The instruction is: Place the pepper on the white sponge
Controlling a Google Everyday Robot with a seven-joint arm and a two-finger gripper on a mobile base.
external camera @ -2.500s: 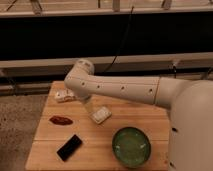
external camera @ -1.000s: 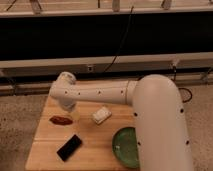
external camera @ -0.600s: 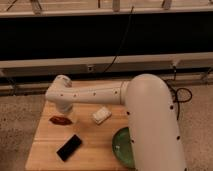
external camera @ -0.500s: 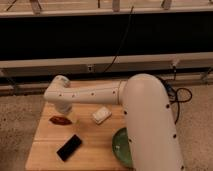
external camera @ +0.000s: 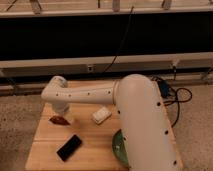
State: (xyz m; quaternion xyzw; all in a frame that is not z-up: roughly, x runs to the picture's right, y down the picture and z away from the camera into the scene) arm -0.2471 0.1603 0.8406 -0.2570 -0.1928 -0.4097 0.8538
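The pepper (external camera: 58, 120) is a small dark-red chili lying on the left side of the wooden table (external camera: 92, 155). The white sponge (external camera: 101, 115) is a small off-white block near the table's middle, to the right of the pepper. My white arm reaches across the table from the right. Its wrist hangs over the left side, and the gripper (external camera: 64, 115) is directly above the pepper, very close to it. The arm's end hides almost none of the pepper.
A flat black rectangular object (external camera: 69, 147) lies at the front left of the table. A green bowl (external camera: 117, 147) shows at the front right, mostly hidden by my arm. A cable runs across the floor at the right, and a dark wall stands behind.
My arm has swung left across the table and come down over the pepper. The white item at the table's back left is now hidden behind the arm. The sponge and black object have not moved.
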